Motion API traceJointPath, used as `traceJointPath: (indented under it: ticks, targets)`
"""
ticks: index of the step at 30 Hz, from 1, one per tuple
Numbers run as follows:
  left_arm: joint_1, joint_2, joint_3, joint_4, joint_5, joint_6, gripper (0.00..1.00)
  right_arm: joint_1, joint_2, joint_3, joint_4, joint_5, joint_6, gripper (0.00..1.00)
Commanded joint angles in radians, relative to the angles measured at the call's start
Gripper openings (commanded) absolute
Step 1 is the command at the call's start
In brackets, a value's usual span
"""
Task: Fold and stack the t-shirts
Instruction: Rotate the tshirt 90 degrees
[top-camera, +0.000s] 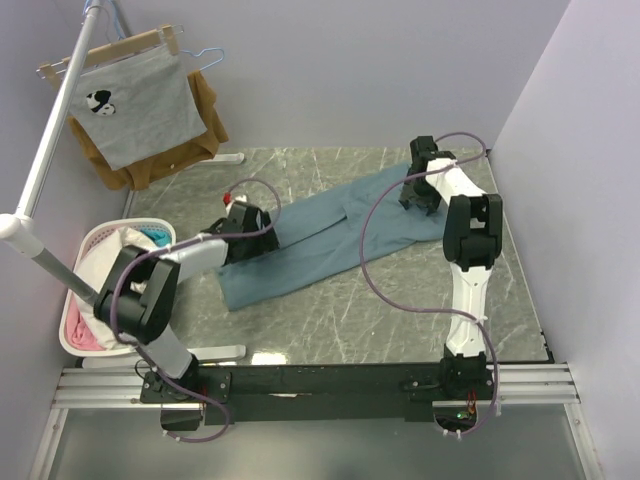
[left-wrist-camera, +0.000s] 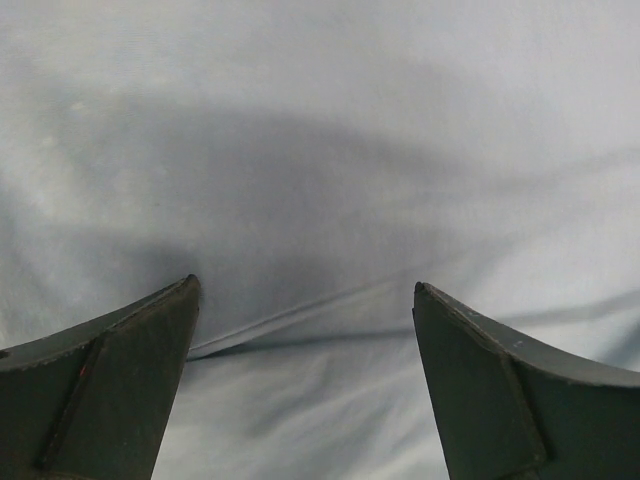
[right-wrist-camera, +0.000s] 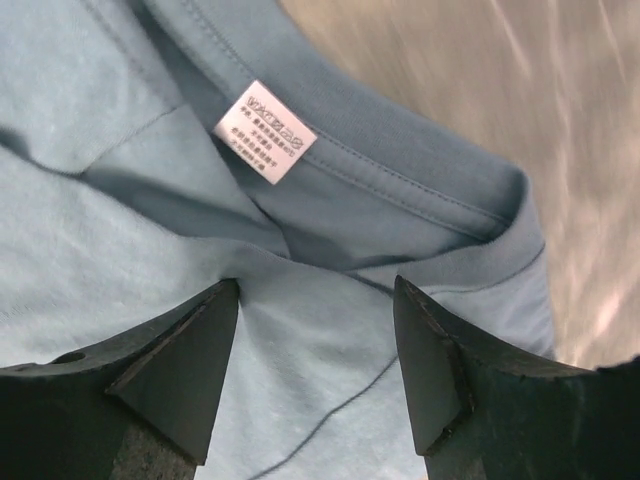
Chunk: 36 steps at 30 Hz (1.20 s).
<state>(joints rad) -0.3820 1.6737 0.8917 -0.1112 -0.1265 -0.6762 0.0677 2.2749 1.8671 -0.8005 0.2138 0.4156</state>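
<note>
- Top external: the teal-blue t-shirt (top-camera: 320, 245) lies on the marble desk (top-camera: 400, 320) as a long, narrow band. Its long axis runs on a diagonal from near-left to far-right.
- The left pincer (top-camera: 243, 218) sits over the shirt's left part and the right pincer (top-camera: 417, 197) over its far-right end. From this height the fingers are hard to make out, but the wrist views show both jaws open, with no cloth gripped.
- At the left edge a white basket (top-camera: 72, 330) holds mixed cloth, partly cut off by a white pole; what the pieces are is unclear.
- Far left, a grey shirt (top-camera: 135, 105) hangs in front of a brown garment (top-camera: 207, 118).
- Left wrist: pale blue t-shirt (left-wrist-camera: 320, 130) fabric fills the whole picture, so no edge or hem shows. The left pincer (left-wrist-camera: 305, 290) is spread wide with nothing between its dark fingers (left-wrist-camera: 120, 370). A soft crease runs across between them.
- Right wrist: the neck end of the t-shirt (right-wrist-camera: 120, 250) is here, so the neck points to the far-right end. The white neck label (right-wrist-camera: 265, 133) has print too small to read, and it sits just inside the darker collar (right-wrist-camera: 420, 180).
- The right pincer (right-wrist-camera: 315, 285) is spread apart and grips nothing; it sits just short of the collar.
- The desk (right-wrist-camera: 570, 110) beyond the collar is blurred.
</note>
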Motion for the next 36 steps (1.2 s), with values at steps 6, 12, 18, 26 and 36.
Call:
traceJointPath:
  ticks: [6, 12, 18, 26, 36]
  targets:
    - [-0.195, -0.181, -0.246, -0.323, 0.079, -0.163, 0.96, -0.008, -0.015, 0.239, 0.098, -0.108, -0.182, 0.72]
    - [-0.195, -0.21, 0.0, -0.349, -0.07, -0.062, 0.99, -0.009, -0.297, -0.043, 0.265, 0.024, -0.097, 0.75]
    - [-0.182, 0.062, 0.461, -0.314, -0.03, 0.151, 1.0, -0.016, -0.49, -0.366, 0.282, -0.033, 0.046, 0.76]
    - [-0.181, 0.588, 1.117, -0.249, 0.419, 0.34, 0.99, -0.017, -0.738, -0.736, 0.356, -0.008, 0.143, 0.78]
    - [-0.181, 0.902, 1.414, -0.117, 0.898, 0.285, 0.99, 0.01, -0.865, -0.922, 0.494, -0.355, 0.144, 0.78]
